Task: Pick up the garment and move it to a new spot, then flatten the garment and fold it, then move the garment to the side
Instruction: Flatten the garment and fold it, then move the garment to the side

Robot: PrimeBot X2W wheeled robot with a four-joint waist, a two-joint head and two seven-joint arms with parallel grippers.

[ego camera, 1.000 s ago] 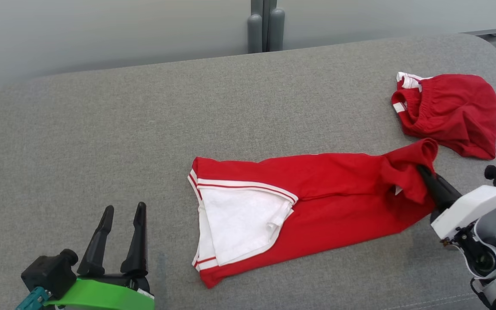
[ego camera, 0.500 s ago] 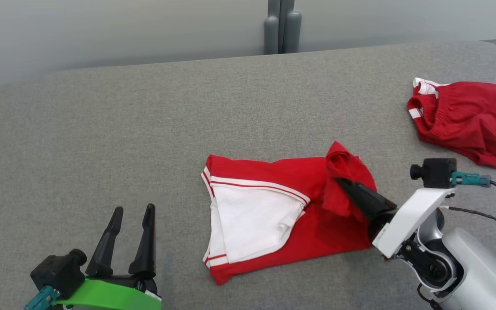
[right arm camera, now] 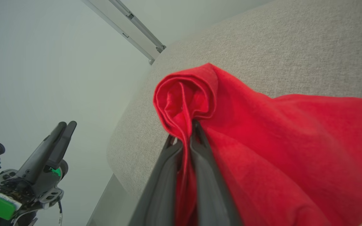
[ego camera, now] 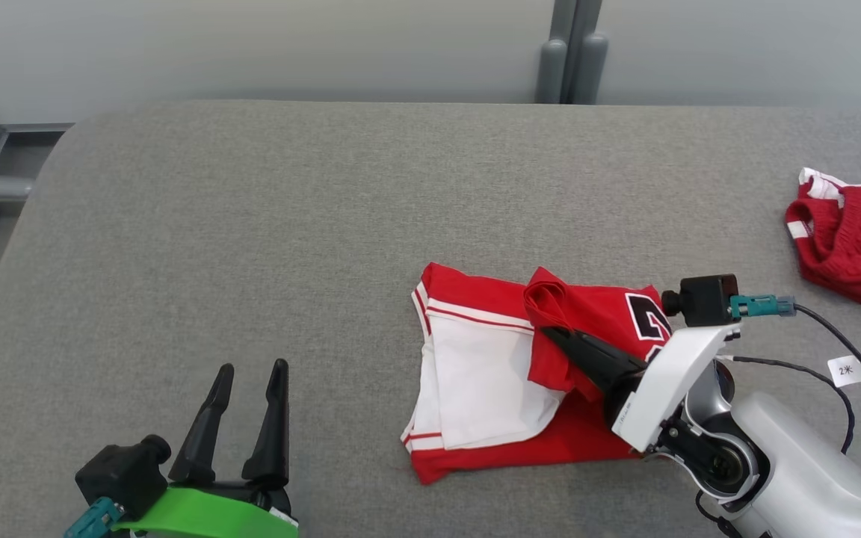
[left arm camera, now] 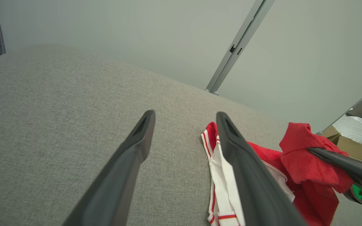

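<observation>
The right fingers (ego camera: 580, 351) were clenched on a bunched red edge of the garment (ego camera: 490, 388), held raised over its white-lined left half, which lay flat on the grey desk (ego camera: 251, 224) right of centre. The left fingers (ego camera: 273, 396) stood parted and empty at the near left, well apart from the cloth. Placing and flattening looked done and the fold half made. Letting go, any further fold and the move aside were left.
</observation>
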